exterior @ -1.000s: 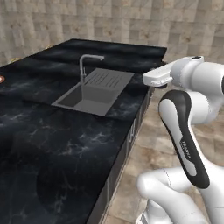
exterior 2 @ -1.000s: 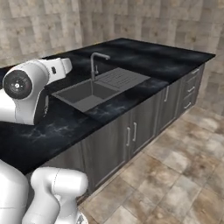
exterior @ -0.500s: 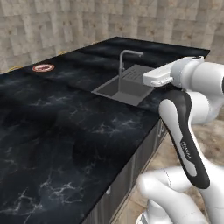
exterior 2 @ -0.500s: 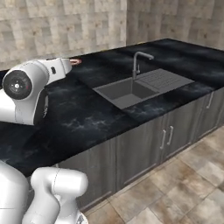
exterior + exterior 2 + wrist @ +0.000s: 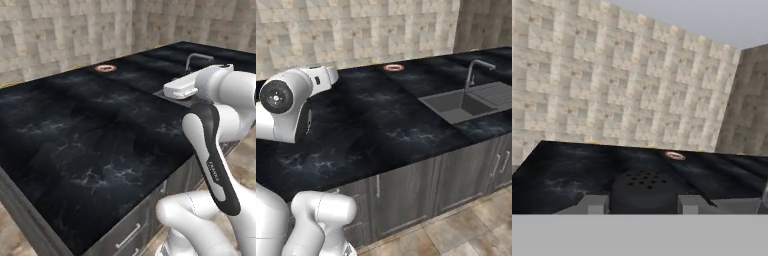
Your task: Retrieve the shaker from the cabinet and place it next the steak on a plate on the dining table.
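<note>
In the left base view, we saw the black marble counter (image 5: 100,135) spread across most of the frame, with the plate (image 5: 105,68) far back near the stone wall (image 5: 75,30). A reddish-brown patch on it was the steak (image 5: 105,67). The tap (image 5: 196,57) stood at the right, partly behind the white arm (image 5: 215,135).

In the right base view, we saw the plate (image 5: 393,67) at the counter's (image 5: 381,120) far edge by the wall (image 5: 366,30), well apart from the sink (image 5: 461,105) and tap (image 5: 476,72) at the right. Grey cabinet doors (image 5: 406,195) ran below the counter.

In the hand view, we saw the shaker (image 5: 644,191) right in front of the camera, its dark perforated top up, pinched between the two fingers (image 5: 594,204). Beyond it lay the counter (image 5: 572,165), with the plate (image 5: 675,155) small and far off before the wall (image 5: 612,75).
</note>
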{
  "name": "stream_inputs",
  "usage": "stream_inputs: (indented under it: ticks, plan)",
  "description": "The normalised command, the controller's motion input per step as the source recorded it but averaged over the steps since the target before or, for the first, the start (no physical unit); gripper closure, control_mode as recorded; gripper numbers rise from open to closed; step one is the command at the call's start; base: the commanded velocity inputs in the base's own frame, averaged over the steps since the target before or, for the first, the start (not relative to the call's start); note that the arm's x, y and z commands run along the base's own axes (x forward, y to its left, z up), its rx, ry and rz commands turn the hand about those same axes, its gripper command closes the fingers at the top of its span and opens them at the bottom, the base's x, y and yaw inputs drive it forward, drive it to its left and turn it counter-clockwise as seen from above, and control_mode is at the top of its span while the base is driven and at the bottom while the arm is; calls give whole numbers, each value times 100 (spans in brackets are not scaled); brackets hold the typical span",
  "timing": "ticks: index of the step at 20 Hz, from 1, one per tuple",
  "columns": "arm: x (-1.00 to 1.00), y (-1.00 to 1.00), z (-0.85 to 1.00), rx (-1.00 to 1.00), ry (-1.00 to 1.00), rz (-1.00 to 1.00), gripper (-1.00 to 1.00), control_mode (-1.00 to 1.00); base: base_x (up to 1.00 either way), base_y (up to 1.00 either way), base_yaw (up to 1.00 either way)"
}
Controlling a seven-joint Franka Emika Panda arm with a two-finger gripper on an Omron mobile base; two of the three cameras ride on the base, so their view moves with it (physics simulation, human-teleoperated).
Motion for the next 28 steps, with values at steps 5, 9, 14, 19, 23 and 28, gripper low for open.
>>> stream_inputs:
  ticks: [5, 9, 14, 19, 23, 28]
  plan:
    - [0, 0, 0, 0, 0, 0, 100, 100, -24, 90, 30]
    - [0, 0, 0, 0, 0, 0, 100, 100, -21, 100, 25]
    - [0, 0, 0, 0, 0, 0, 100, 100, -18, 100, 22]
    - [0, 0, 0, 0, 0, 0, 100, 100, -14, 100, 21]
    - [0, 0, 0, 0, 0, 0, 100, 100, 8, 91, 24]
    - [0, 0, 0, 0, 0, 0, 100, 100, 75, 44, 12]
